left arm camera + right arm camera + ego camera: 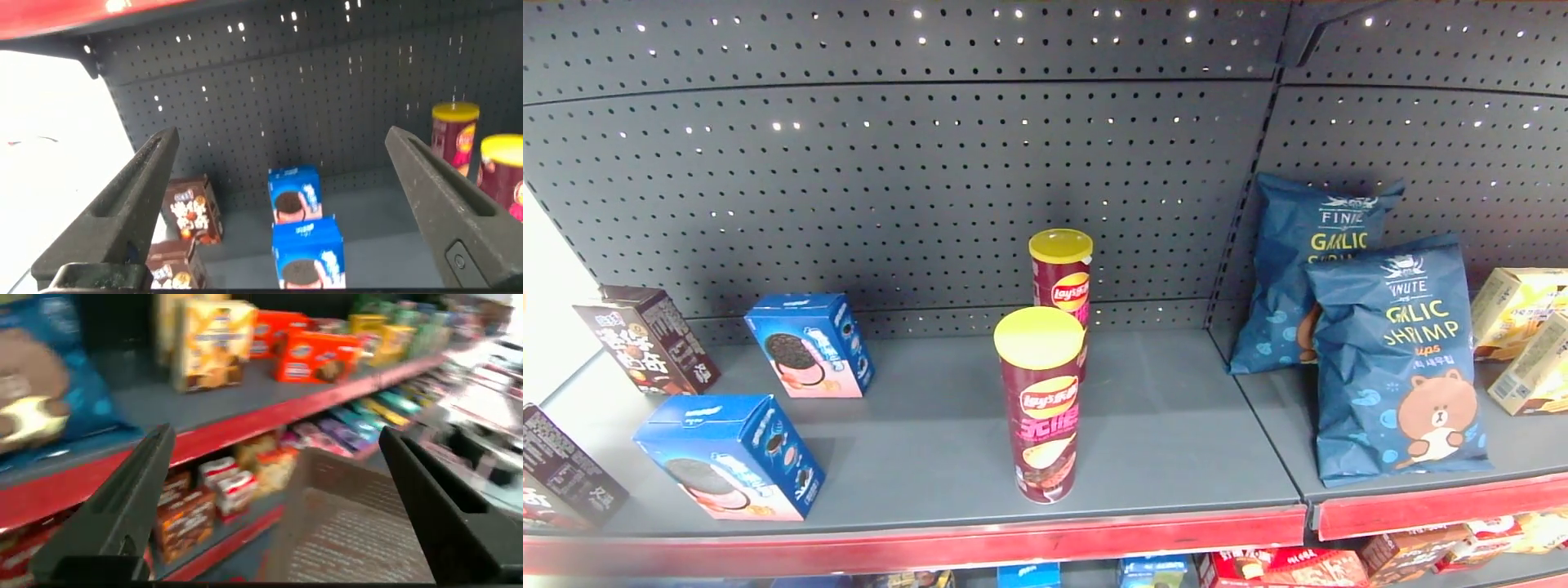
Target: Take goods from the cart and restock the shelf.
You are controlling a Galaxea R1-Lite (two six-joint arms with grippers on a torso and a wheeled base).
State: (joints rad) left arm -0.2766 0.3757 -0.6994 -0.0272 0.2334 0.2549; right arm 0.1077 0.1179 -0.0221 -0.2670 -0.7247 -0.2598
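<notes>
Cart, a grey wire-mesh basket [351,539], lay below and just beyond the right hand [278,431], whose fingers stood wide apart with nothing between them. What it carried could not be made out. The left hand [282,132] was likewise spread and empty, and it faced the left end of the grey metal shelf [1176,425] with its red front lip. By my judgement the right arm was the nearer to the cart, so the pick would fall to it, reaching down and forward.

Along the shelf's front edge stood one maroon cardboard crisp tube with a yellow lid [1041,408] near the middle. One blue biscuit box [731,457] and one dark brown box [564,474] stood toward the left end. One blue foil snack bag with a bear printed on it [1396,367] leaned on the next bay to the right. Behind each stood its twin, toward the back panel: a second tube [1062,286], a second blue box [810,345], a second brown box [645,339] and a second blue bag [1307,245]. That made two of each kind. Both tubes were upright, long axis vertical. Two pale yellow cartons [1515,306] sat at the far right edge.
</notes>
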